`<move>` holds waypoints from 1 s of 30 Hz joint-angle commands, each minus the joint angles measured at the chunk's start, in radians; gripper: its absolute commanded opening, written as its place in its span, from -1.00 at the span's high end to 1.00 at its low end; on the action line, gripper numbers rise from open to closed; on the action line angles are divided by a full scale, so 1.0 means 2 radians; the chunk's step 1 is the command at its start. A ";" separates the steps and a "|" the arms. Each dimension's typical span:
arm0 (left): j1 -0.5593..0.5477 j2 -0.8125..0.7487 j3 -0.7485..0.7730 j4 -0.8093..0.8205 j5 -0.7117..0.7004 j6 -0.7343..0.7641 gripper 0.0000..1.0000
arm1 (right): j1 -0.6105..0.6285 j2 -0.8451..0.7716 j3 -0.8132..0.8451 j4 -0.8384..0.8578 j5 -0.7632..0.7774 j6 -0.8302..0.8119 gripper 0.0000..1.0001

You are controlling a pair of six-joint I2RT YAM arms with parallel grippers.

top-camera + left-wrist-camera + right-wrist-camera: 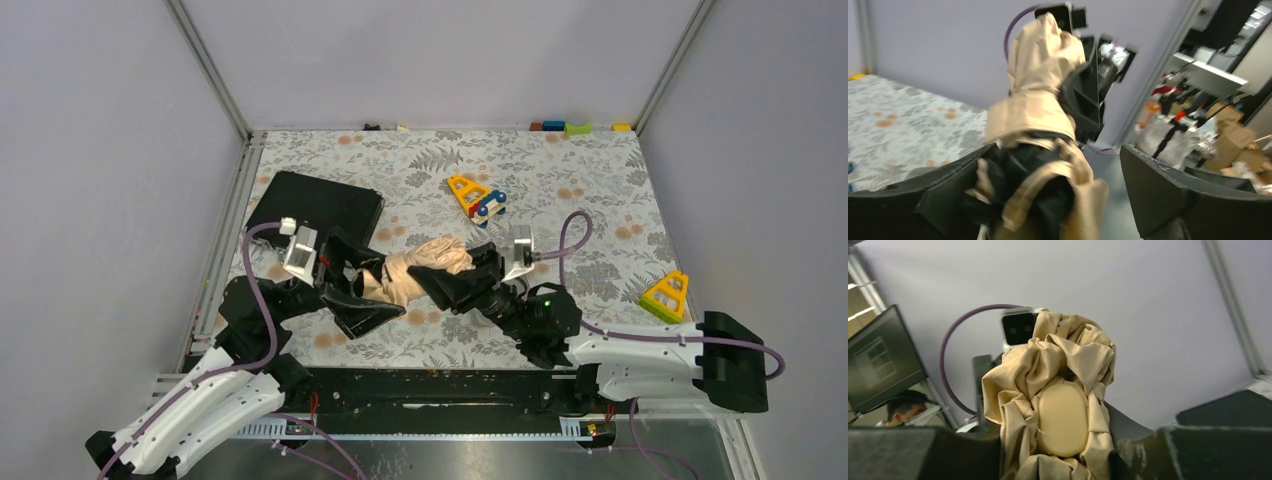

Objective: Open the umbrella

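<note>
Umbrella [425,268]: folded, canopy bunched into a peach-tan bundle. It is held in the air above the near-middle of the floral counter [560,220], spanning the gap between the two arms.

Left end effector [375,285]: jaws wide, straddling the left end of the bundle. In the left wrist view the umbrella [1038,115] runs up between the jaws of this end effector [1055,150]. Fabric and black underside sit against one finger [908,210]; the other finger [1173,200] stands apart from the fabric with a visible gap. No grip on this side.

Right end effector [455,272]: clamped on the right end of the bundle. In the right wrist view the umbrella [1063,365] fills the space between the jaws of this end effector [1058,440], with fabric pressed against both sides. The cream knob [1063,420] faces that camera, ringed by crumpled folds.

Canopy unopened; no shaft visible in any view.

Other items: black case [315,205] at the far left, just behind the left arm. Yellow toy with blue wheels [475,195] beyond the umbrella, apart from it. Yellow triangle [667,295] near the right edge, well apart.
</note>
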 commanded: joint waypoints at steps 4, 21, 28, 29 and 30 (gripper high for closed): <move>0.000 -0.024 0.084 -0.214 -0.065 0.146 -0.98 | -0.098 -0.140 0.052 -0.290 -0.034 0.078 1.00; 0.000 -0.017 0.084 -0.267 -0.016 0.206 -0.83 | -0.145 -0.256 0.169 -0.599 -0.138 0.108 1.00; -0.024 0.025 0.059 -0.175 0.047 0.132 -0.78 | -0.145 -0.252 0.167 -0.597 -0.135 0.110 1.00; -0.027 0.028 0.054 -0.164 0.054 0.121 -0.79 | -0.145 -0.251 0.167 -0.596 -0.134 0.109 1.00; -0.030 0.033 0.050 -0.155 0.060 0.113 -0.83 | -0.145 -0.251 0.168 -0.596 -0.135 0.108 1.00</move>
